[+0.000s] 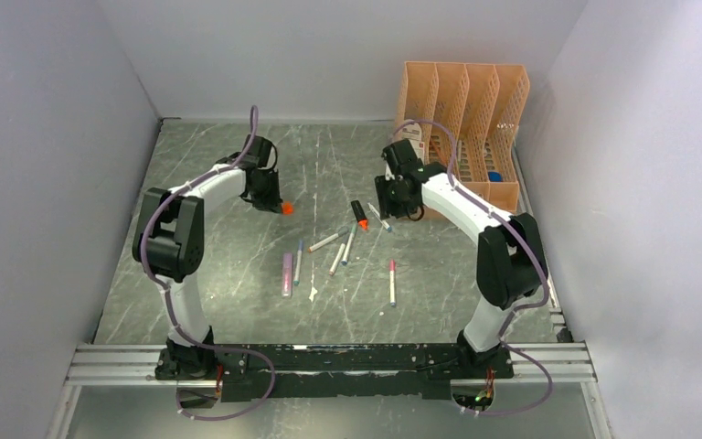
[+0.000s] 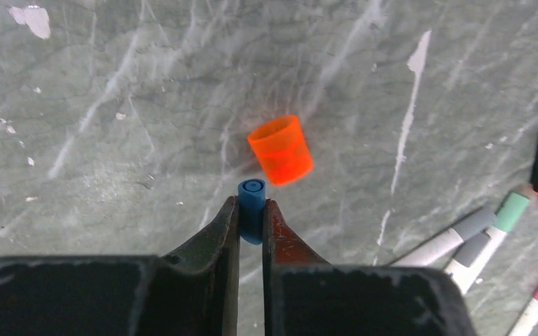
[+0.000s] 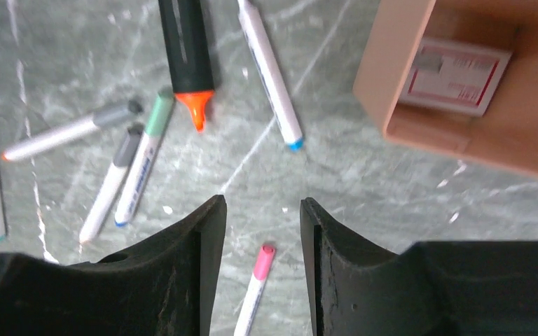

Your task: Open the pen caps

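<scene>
My left claw [image 2: 252, 210] is pressed together on a small blue cap [image 2: 251, 190], pinching it between the fingertips low over the grey marbled table [image 1: 228, 306], out on the far left of the working area. Just beyond that pinch an orange cap [image 2: 280, 149] lies loose on the table; I cannot tell whether it touches the blue one. Towards the middle a purple highlighter [image 1: 287, 273] lies with a slim pale pen [image 1: 298, 262] just beside it, both pointing away from me. Further right three white pens sit in a loose fan, all with caps on: a grey-capped pen [image 3: 70, 131], a second grey-capped pen [image 3: 112, 183] and a teal-capped pen [image 3: 143, 164]. Next comes a thick black marker [image 3: 185, 49], its orange tip bare, and right of it a blue-tipped pen [image 3: 271, 73], also with no cap on that tip. Nearer my bases, well apart from the rest, a pink-capped pen [image 3: 254, 290] lies alone. My right claw [image 3: 260, 206] is spread, with nothing between its fingers, hovering over bare table between the blue-tipped pen and the pink-capped one. At the far right stands an orange file rack [image 3: 392, 84], a white label inside its nearest compartment
</scene>
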Available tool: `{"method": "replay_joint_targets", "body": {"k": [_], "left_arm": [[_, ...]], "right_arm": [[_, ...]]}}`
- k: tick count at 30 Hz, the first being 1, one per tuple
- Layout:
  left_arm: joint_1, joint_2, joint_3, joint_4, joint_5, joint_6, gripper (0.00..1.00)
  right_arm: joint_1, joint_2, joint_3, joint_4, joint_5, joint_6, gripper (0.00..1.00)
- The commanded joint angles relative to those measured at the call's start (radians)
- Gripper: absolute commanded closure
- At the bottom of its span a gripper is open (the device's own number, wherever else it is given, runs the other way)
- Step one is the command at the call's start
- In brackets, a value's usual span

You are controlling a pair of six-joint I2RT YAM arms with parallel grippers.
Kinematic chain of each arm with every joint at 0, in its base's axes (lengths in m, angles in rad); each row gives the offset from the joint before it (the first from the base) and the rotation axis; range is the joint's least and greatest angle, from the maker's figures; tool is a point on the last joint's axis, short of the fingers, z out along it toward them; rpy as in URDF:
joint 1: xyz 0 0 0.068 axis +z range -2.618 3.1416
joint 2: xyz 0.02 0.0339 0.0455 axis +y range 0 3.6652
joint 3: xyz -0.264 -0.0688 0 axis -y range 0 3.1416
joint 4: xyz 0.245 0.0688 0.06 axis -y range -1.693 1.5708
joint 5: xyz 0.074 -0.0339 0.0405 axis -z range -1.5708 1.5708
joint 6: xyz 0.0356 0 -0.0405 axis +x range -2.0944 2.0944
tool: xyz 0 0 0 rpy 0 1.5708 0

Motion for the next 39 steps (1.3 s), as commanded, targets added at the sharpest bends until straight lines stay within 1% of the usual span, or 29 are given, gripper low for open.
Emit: {"method": "replay_joint_targets", "body": {"k": [1,3,5,8,14,19,20,23,25,27,29,30,31,33,39], "left_arm": [[0.006,0.042,0.058,-0.037,-0.075,0.024,0.80],[0.006,0.057,0.065,-0.036,-0.073,0.024,0.76],[0.006,0.061,0.063,-0.032,-0.064,0.022,0.67],[0.006,0.052,0.048,-0.023,-0.062,0.020,0.59],[0.006,0.034,0.036,-0.021,-0.052,0.020,0.53],[0.002,-0.057,0.033,-0.064,-0.039,0.013,0.45],[-0.004,-0.085,0.031,-0.075,-0.035,0.011,0.42],[-0.027,-0.165,0.020,-0.101,-0.020,-0.002,0.25],[-0.046,-0.214,0.008,-0.108,-0.001,-0.011,0.19],[-0.069,-0.250,0.001,-0.114,0.010,-0.020,0.08],[-0.089,-0.277,-0.003,-0.123,0.028,-0.026,0.03],[-0.098,-0.290,-0.006,-0.125,0.036,-0.028,0.00],[-0.106,-0.303,-0.010,-0.124,0.046,-0.030,0.01],[-0.117,-0.330,-0.019,-0.124,0.063,-0.035,0.01],[-0.138,-0.404,-0.044,-0.120,0.088,-0.042,0.01]], "right_arm": [[-0.001,-0.069,-0.113,0.021,-0.032,0.038,0.56],[0.000,-0.088,-0.149,0.023,-0.033,0.042,0.56],[0.000,-0.103,-0.180,0.025,-0.033,0.046,0.56],[0.000,-0.127,-0.223,0.030,-0.029,0.058,0.55],[0.003,-0.161,-0.283,0.034,-0.022,0.083,0.55],[0.016,-0.201,-0.288,-0.021,0.006,0.118,0.54],[0.020,-0.210,-0.284,-0.043,0.015,0.123,0.54],[0.027,-0.238,-0.282,-0.102,0.037,0.144,0.52],[0.028,-0.255,-0.298,-0.123,0.043,0.160,0.51],[0.036,-0.271,-0.323,-0.130,0.039,0.182,0.51],[0.042,-0.288,-0.355,-0.128,0.036,0.205,0.51],[0.071,-0.295,-0.361,-0.124,0.032,0.219,0.51],[0.086,-0.299,-0.400,-0.119,0.032,0.233,0.51],[0.115,-0.304,-0.427,-0.103,0.029,0.263,0.51],[0.215,-0.279,-0.460,-0.072,0.046,0.343,0.51]]}}
